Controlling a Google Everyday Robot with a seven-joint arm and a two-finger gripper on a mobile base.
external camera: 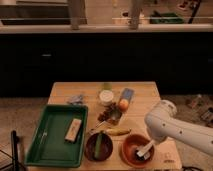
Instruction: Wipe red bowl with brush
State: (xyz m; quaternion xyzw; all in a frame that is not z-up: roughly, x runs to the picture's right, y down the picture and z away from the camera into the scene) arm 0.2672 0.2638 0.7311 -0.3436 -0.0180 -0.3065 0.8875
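Note:
The red bowl (131, 148) sits at the front right of the wooden table (145, 92). The small whitish brush (143, 151) lies inside it, towards its right side, head down on the bowl's floor. My gripper (149, 145) hangs from the white arm (170, 129) that comes in from the right. It is right over the bowl's right rim, at the brush's handle. Whether it holds the brush does not show.
A darker brown bowl (98, 147) with a green piece stands left of the red bowl, with a banana (118, 132) behind them. A green tray (47, 145) with a tan block (73, 130) is at the left. A white cup (106, 96), an orange fruit (123, 104) and a cloth (76, 99) sit further back.

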